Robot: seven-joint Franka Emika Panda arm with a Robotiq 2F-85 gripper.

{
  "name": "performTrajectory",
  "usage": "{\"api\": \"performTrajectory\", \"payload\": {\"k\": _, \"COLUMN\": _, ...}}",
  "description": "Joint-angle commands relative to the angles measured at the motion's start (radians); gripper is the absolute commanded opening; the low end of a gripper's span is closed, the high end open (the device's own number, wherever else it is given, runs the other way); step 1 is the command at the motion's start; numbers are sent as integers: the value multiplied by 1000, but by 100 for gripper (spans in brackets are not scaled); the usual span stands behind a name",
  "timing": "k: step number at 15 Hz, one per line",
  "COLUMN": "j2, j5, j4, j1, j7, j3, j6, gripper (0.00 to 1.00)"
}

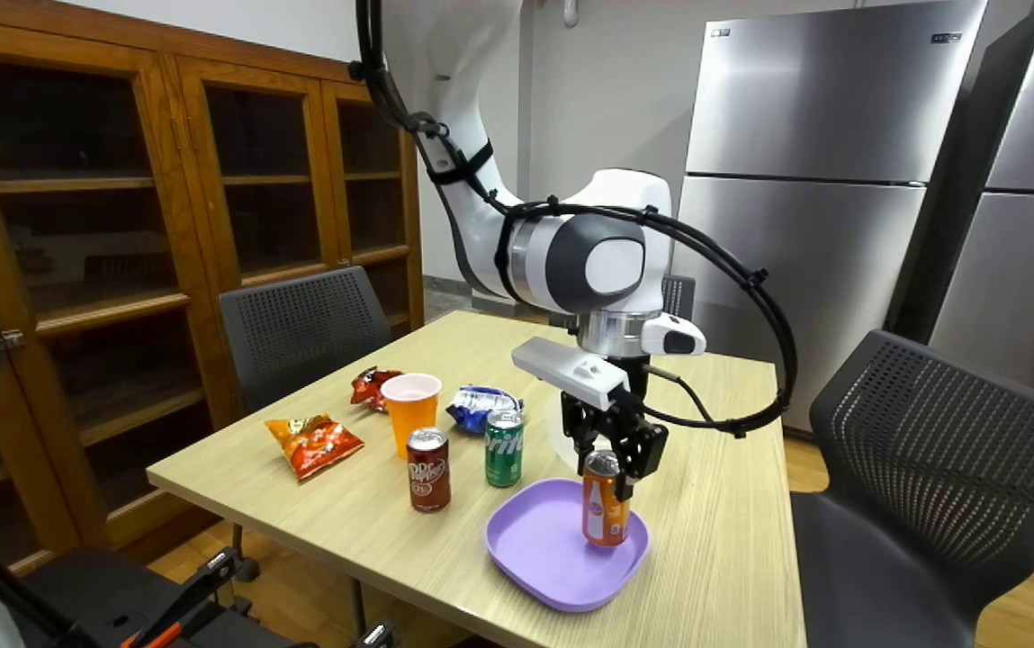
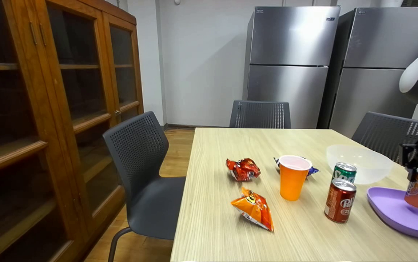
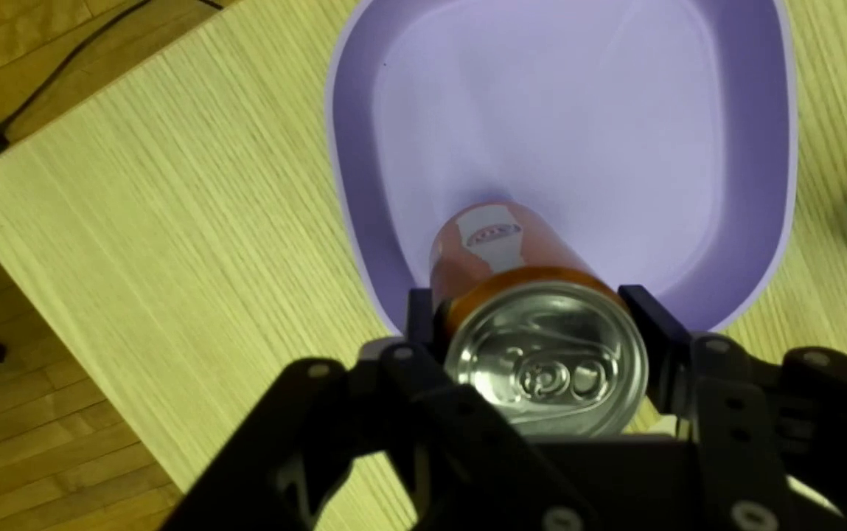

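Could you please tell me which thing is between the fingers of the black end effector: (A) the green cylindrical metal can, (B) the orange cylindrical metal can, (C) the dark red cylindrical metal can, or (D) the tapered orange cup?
B: in the wrist view, the black end effector is closed on the orange cylindrical metal can, with one finger on either side of it.

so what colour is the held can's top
The can's top is silver; the wrist view shows it best.

Can (image 1: 605,517) prob. on tray (image 1: 543,558), bowl (image 2: 366,167) bhnd
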Motion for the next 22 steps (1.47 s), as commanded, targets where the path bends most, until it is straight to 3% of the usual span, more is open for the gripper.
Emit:
{"api": "performTrajectory", "payload": {"k": 1, "j2": 28, "j5": 22, "j4": 43, "j1": -8, "j7": 15, "j3": 17, "j6": -24, "gripper": 38}}
{"api": "performTrajectory", "payload": {"k": 8, "j2": 44, "j5": 32, "j4": 53, "j1": -10, "j7": 13, "j3": 21, "j6": -25, "gripper": 38}}
{"api": "performTrajectory", "payload": {"k": 10, "j2": 41, "j5": 35, "j4": 49, "j1": -11, "j7": 13, "j3": 21, "j6": -28, "gripper": 89}}
{"api": "performTrajectory", "payload": {"k": 13, "j2": 21, "j5": 35, "j4": 35, "j1": -12, "j7": 13, "j3": 18, "j6": -26, "gripper": 98}}
{"api": "performTrajectory", "payload": {"k": 22, "j2": -148, "j5": 36, "j4": -63, "j1": -2, "j7": 1, "j3": 19, "j6": -8, "gripper": 100}}
